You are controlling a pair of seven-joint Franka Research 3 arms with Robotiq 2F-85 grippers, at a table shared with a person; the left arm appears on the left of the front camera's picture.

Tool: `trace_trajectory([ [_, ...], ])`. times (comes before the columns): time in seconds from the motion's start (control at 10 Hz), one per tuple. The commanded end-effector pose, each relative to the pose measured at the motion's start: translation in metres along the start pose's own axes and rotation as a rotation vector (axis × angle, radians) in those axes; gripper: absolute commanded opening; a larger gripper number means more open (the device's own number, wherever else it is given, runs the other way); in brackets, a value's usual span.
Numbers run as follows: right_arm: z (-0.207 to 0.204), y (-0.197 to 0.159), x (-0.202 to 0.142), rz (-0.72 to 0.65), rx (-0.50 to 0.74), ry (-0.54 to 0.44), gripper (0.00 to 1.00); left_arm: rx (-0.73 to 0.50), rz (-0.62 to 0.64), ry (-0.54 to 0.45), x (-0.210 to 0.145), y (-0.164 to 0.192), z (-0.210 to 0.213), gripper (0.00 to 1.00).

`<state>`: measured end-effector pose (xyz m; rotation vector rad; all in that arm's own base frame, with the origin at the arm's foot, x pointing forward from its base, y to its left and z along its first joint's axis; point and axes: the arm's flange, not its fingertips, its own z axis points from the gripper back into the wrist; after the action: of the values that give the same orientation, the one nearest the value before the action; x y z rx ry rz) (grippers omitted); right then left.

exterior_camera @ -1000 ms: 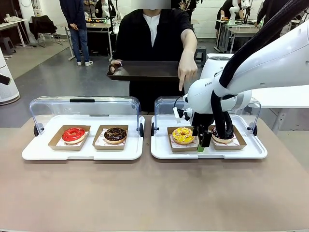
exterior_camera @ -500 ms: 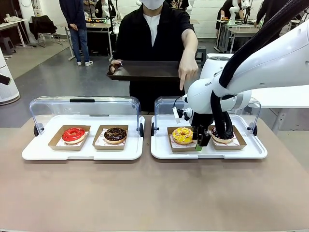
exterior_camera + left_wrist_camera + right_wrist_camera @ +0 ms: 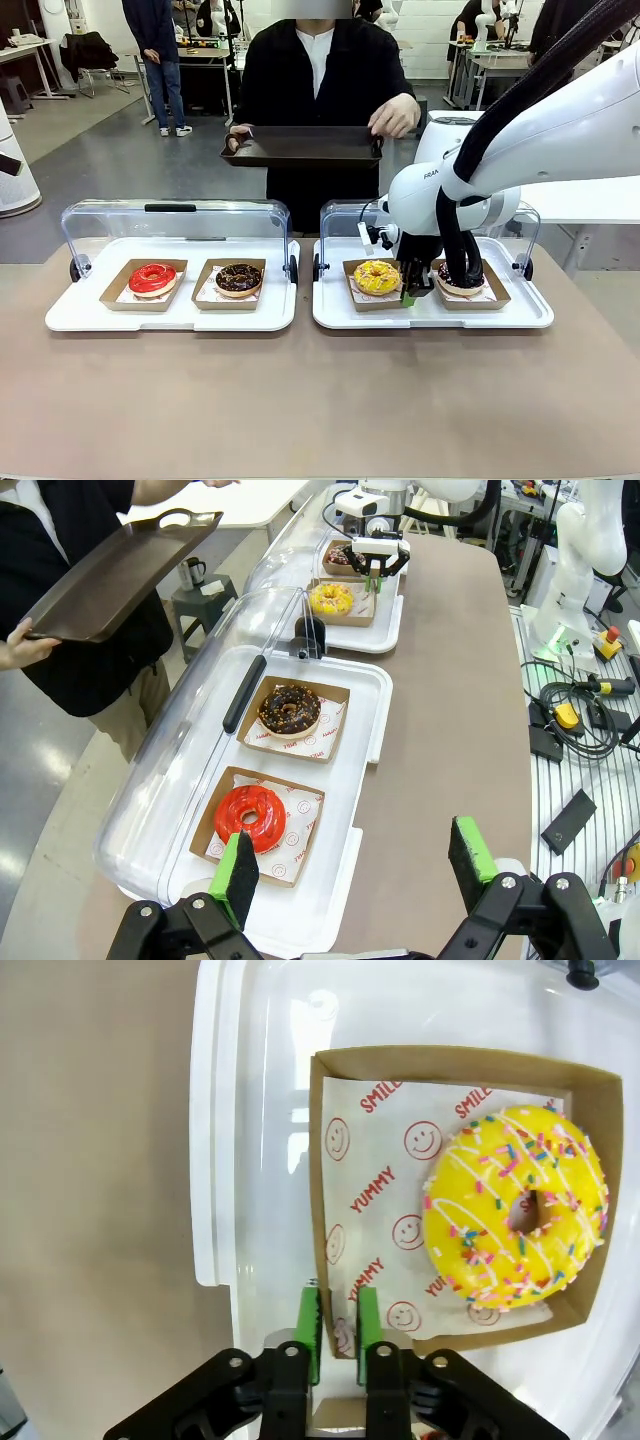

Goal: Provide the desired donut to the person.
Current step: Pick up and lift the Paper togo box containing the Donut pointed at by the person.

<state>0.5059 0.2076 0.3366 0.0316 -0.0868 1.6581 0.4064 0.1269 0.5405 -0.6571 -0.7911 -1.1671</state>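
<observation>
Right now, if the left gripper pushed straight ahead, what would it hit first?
The left gripper would likely meet the rim of the white tray beside the red donut, or the table; depth unclear.

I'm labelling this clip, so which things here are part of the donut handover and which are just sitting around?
In the job: yellow donut, its cardboard box, right end effector pinching that box, the person holding a dark tray.
Lying about: red donut, chocolate donut, left end effector.

Four donuts (image 3: 152,278) lie in four cardboard boxes (image 3: 178,268) on two white trays (image 3: 170,320), plus one dark tray (image 3: 300,148).
</observation>
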Motion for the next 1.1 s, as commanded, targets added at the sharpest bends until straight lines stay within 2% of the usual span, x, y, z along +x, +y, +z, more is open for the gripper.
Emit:
trace_trajectory([
  [0.0,-0.004,-0.004,-0.002,0.017,-0.004,0.016,0.04,-0.002,-0.011,-0.019,0.001,0.000,0.000,1.00],
  [0.1,-0.004,-0.004,-0.002,0.016,-0.001,0.015,0.00,-0.002,-0.011,-0.019,0.001,0.000,0.000,1.00],
  [0.7,0.001,0.000,0.001,0.039,0.004,0.025,0.00,-0.002,-0.011,-0.019,0.001,0.000,0.000,1.00],
  [1.0,0.036,0.029,0.024,0.075,-0.005,0.064,0.00,-0.002,-0.011,-0.019,0.001,0.000,0.000,1.00],
])
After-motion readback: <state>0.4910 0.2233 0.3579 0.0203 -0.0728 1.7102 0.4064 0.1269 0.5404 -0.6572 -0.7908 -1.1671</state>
